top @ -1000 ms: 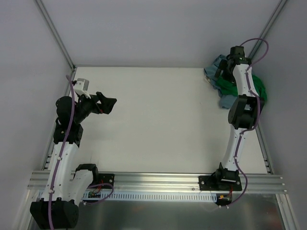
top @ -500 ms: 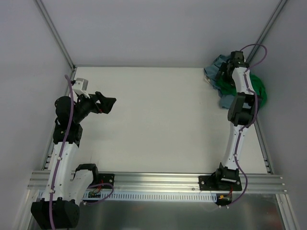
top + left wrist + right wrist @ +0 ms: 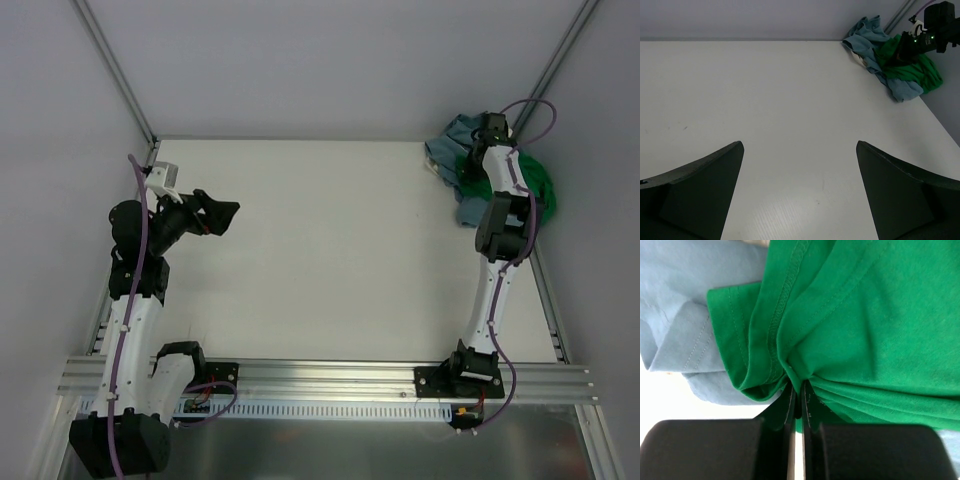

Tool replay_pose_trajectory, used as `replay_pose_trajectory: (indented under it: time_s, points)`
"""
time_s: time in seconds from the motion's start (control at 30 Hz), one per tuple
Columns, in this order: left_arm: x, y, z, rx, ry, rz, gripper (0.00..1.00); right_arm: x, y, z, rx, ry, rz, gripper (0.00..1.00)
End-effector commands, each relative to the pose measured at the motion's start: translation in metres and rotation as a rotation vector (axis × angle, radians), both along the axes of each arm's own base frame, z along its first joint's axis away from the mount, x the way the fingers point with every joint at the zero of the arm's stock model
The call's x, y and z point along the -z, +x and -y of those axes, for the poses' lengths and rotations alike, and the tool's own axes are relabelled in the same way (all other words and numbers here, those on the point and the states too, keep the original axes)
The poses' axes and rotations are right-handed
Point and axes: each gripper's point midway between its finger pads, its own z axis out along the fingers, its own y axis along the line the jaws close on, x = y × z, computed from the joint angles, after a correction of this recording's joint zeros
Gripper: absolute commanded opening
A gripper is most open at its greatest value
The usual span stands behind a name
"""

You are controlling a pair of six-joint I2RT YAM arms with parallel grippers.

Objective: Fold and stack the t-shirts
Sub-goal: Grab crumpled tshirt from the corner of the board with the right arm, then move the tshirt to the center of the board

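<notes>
The right end effector (image 3: 797,390) is seen closed on the green t-shirt (image 3: 865,315). Its two fingers are pressed almost together, and a pinched fold of green cloth, just beside a stitched hem, is clamped between the tips. The blue-grey t-shirt (image 3: 675,290) is found beside and partly under the green one, the two touching in a crumpled heap. That heap is placed at the far right corner of the worktop (image 3: 340,240). The green cloth is laid nearer the right edge, and the blue-grey cloth is spread toward the far edge and shows again at the heap's near side. The left end effector (image 3: 800,146) is held wide apart above the left part of the worktop, near the left edge. Nothing is gripped or touched by it, and bare worktop is seen between its fingers. It is well apart from the shirts.
</notes>
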Motion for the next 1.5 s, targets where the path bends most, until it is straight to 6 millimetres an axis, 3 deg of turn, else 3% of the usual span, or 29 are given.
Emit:
replay_pose_trajectory:
  time_s: [0.0,0.07,0.3,0.33,0.43,0.57,0.73,0.8,0.97,1.1,1.23,1.3,1.37,1.43,1.47]
  points:
    - [-0.011,0.001,0.003,0.035,-0.013,0.05,0.99,-0.072,0.015,-0.021,-0.035,0.034,0.191,0.01]
    - [-0.01,0.001,0.0,0.029,-0.016,0.048,0.99,-0.087,0.014,-0.033,-0.057,0.061,0.215,0.01]
    - [-0.01,0.001,0.001,0.033,-0.018,0.055,0.99,-0.177,0.002,-0.077,-0.142,0.132,0.361,0.0]
    - [-0.01,0.001,0.0,0.032,-0.018,0.054,0.99,-0.199,-0.003,-0.094,-0.188,0.16,0.394,0.01]
    - [-0.01,0.001,0.0,0.033,-0.017,0.053,0.99,-0.215,-0.022,-0.132,-0.276,0.198,0.382,0.01]
    - [-0.009,0.001,0.0,0.032,-0.019,0.051,0.99,-0.238,-0.067,-0.198,-0.438,0.235,0.375,0.01]
    - [-0.008,0.001,0.0,0.031,-0.02,0.05,0.99,-0.249,-0.115,-0.275,-0.624,0.276,0.349,0.01]
    - [-0.009,0.001,0.0,0.03,-0.018,0.052,0.99,-0.249,-0.131,-0.295,-0.67,0.294,0.327,0.01]
    - [-0.008,0.001,0.001,0.032,-0.018,0.051,0.99,-0.237,-0.172,-0.366,-0.837,0.405,0.249,0.01]
    - [-0.005,0.002,0.0,0.031,-0.02,0.043,0.99,-0.218,-0.208,-0.435,-0.997,0.484,0.158,0.01]
    - [-0.004,0.003,0.0,0.031,-0.021,0.035,0.99,-0.176,-0.236,-0.498,-1.119,0.563,0.016,0.01]
    - [-0.003,0.004,0.0,0.031,-0.02,0.032,0.99,-0.165,-0.263,-0.527,-1.206,0.596,-0.029,0.46]
    - [-0.001,0.004,0.0,0.029,-0.017,0.026,0.99,-0.155,-0.273,-0.537,-1.24,0.56,-0.043,0.9]
    - [0.0,0.004,0.001,0.03,-0.015,0.022,0.98,-0.151,-0.277,-0.535,-1.235,0.488,-0.025,0.98]
    - [0.001,0.005,0.0,0.029,-0.012,0.021,0.99,-0.155,-0.277,-0.521,-1.208,0.447,-0.006,0.99]
